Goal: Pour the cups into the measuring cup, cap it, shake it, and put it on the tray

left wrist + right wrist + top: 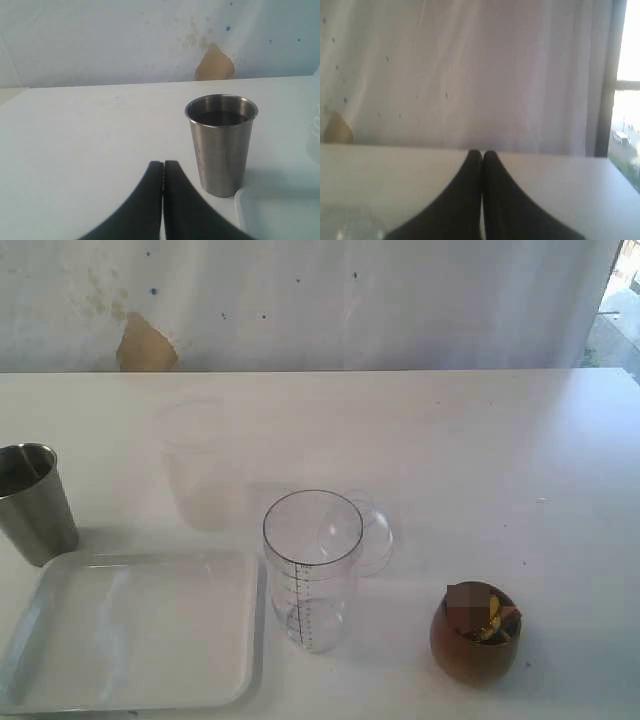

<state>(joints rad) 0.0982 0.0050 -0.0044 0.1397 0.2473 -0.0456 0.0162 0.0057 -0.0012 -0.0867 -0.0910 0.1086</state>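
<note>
Well, the measuring cup (311,570) stood open-topped at lower centre of the exterior view, just right of the tray (140,635) — the tumbler (35,502) at far left, the wooden cup (476,633) at lower right. The left gripper (163,167) and right gripper (482,156) were empty — fingers pressed together.

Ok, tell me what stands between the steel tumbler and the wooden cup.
The measuring cup and a corner of the tray, seen in the exterior view.
</note>
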